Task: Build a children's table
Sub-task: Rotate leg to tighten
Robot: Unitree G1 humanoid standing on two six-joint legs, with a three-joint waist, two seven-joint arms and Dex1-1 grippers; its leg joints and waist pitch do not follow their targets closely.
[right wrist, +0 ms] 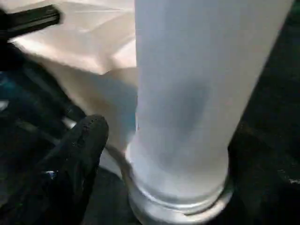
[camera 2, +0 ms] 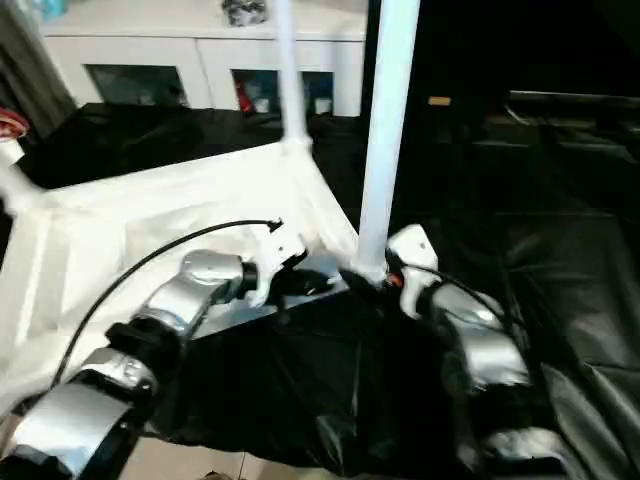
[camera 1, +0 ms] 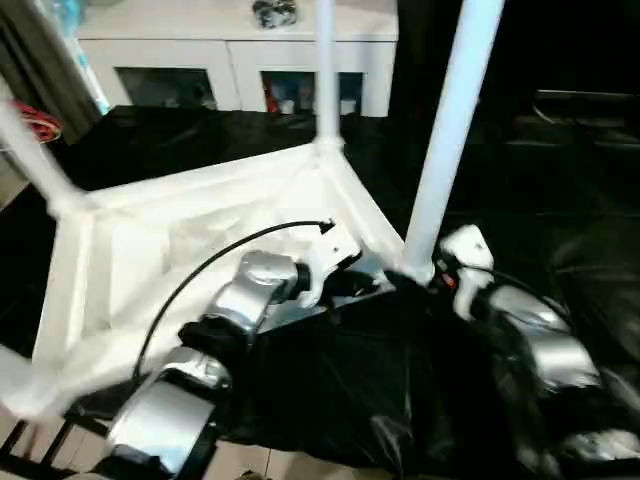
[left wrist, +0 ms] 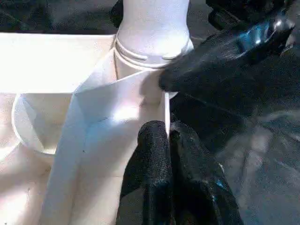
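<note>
Closest to you, a strip of pale floor (camera 1: 290, 465) shows at the bottom edge, and above it the black sheeting (camera 1: 340, 390) drapes over the work surface, creased and glossy, running off to your right in folds. Your two silver forearms reach out across it. Your left gripper (left wrist: 169, 140) is clenched on the thin rim wall of the tabletop (camera 1: 170, 250), fingers pressed together with that white edge pinched between them, right beside the near corner socket. The children's table lies upside down on the black cover, its ribbed underside facing up, mostly on your left half of the scene. Your right gripper (camera 1: 425, 272) sits at the foot of the near leg (camera 1: 450, 130), and you can see one black finger (right wrist: 77, 159) standing apart from the tube, not pressing it, so the grip there reads as released and spread. That leg stands upright in its collar at the corner. Farther along, a second leg (camera 1: 325, 70) rises from the far corner, and a third leg (camera 1: 30, 160) slants up at the left edge. Beyond the table the black cover carries on, and at the back stands a white cabinet (camera 1: 230, 60) with glass-fronted compartments; to its right the room is dark.
</note>
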